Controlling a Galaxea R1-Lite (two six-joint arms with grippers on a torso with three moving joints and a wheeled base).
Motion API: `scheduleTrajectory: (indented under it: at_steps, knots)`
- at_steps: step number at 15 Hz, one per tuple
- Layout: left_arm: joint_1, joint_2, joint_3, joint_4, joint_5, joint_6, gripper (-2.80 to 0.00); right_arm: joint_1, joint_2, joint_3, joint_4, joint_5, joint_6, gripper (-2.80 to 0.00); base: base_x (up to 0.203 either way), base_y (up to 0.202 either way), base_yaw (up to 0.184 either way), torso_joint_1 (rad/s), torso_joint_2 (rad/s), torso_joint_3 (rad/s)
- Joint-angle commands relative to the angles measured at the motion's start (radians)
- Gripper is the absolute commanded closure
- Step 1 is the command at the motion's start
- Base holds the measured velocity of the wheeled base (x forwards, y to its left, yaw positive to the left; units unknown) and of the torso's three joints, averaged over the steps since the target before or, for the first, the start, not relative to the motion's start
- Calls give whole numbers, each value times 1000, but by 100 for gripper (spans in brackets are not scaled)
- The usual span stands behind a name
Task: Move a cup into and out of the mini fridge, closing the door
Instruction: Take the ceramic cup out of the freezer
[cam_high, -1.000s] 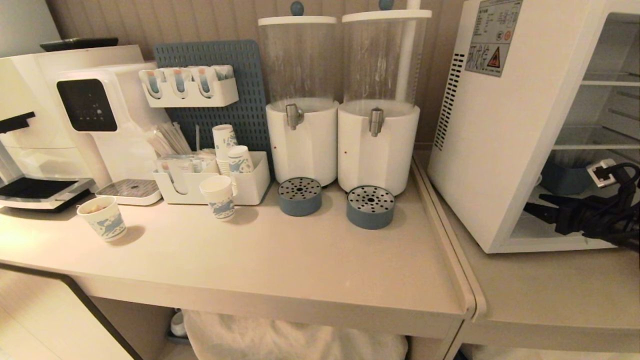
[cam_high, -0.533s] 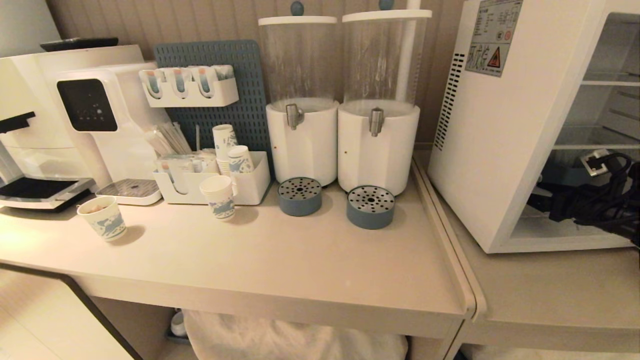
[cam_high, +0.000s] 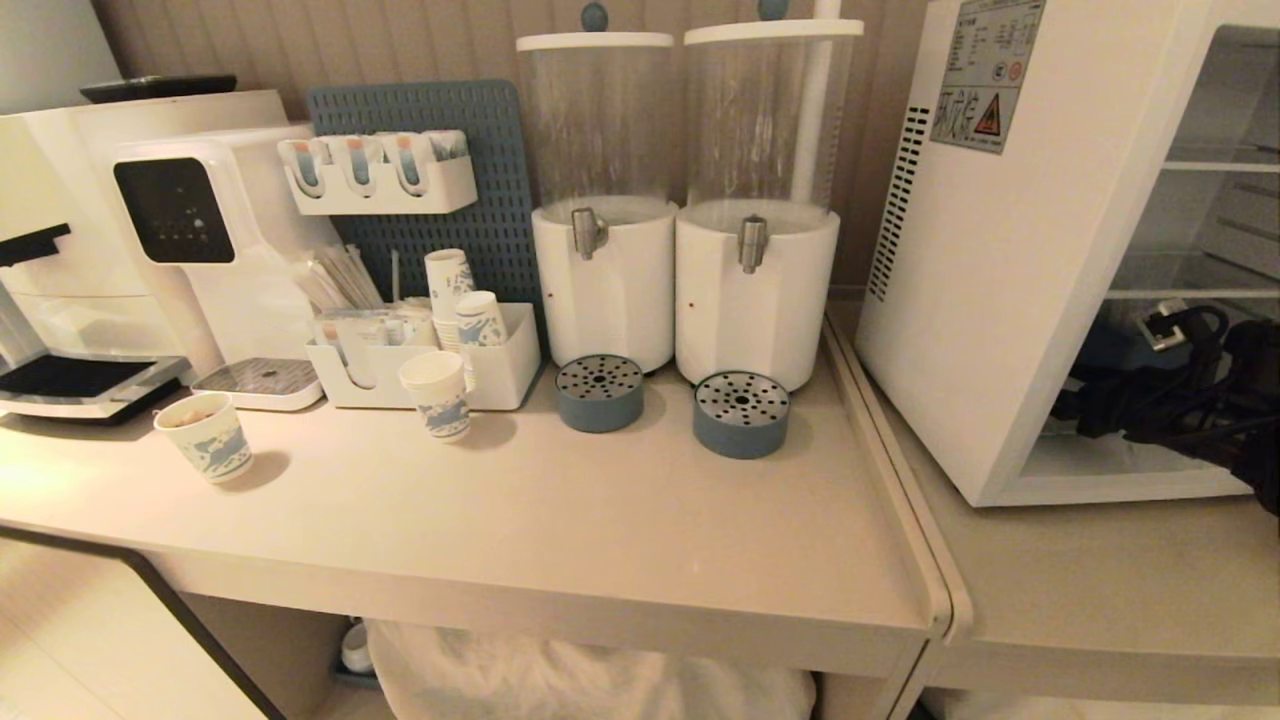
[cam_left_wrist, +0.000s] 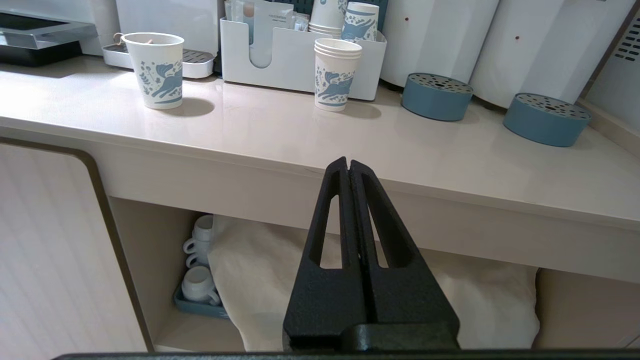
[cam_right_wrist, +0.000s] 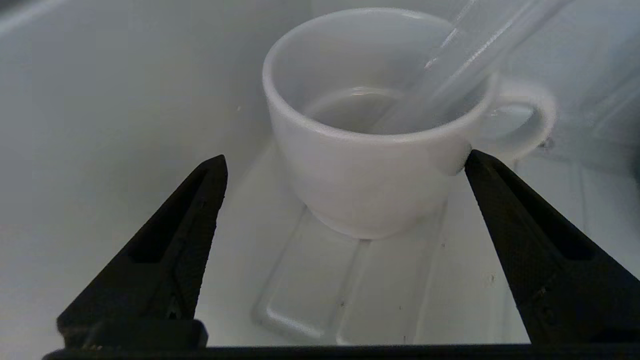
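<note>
The white cup (cam_right_wrist: 370, 165) stands upright on the mini fridge's white floor (cam_right_wrist: 310, 290), its loop handle (cam_right_wrist: 527, 120) to one side. My right gripper (cam_right_wrist: 346, 157) is open, one finger on each side of the cup. One fingertip (cam_right_wrist: 475, 160) is close to the handle's root and the other stands well apart. In the head view the black right arm (cam_high: 1180, 410) reaches into the open mini fridge (cam_high: 1000, 300). The cup is hidden there and the door is out of view. My left gripper (cam_left_wrist: 348, 162) is shut and empty, parked in front of the counter's edge.
On the counter (cam_high: 600, 520) stand two drink dispensers (cam_high: 680, 220), blue drip cups (cam_high: 740, 412), paper cups (cam_high: 437, 395) and a coffee machine (cam_high: 150, 230). Clear shelves (cam_high: 1200, 160) cross the fridge above my arm. White mugs (cam_left_wrist: 200, 285) sit on a tray under the counter.
My right arm has pushed deeper into the fridge, moving left and slightly up in the head view. The left arm has kept still.
</note>
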Motion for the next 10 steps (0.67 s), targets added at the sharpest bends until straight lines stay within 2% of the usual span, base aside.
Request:
scheduleTrajectory:
  at_steps: [1, 10]
  knots:
    - [-1, -5, 40, -1, 0, -3, 0, 4, 19, -29, 10, 4, -1, -280, 0, 0, 0, 0, 0, 0]
    - [-1, -5, 40, -1, 0, -7, 0, 4, 99, -114, 15, 4, -1, -280, 0, 0, 0, 0, 0, 0]
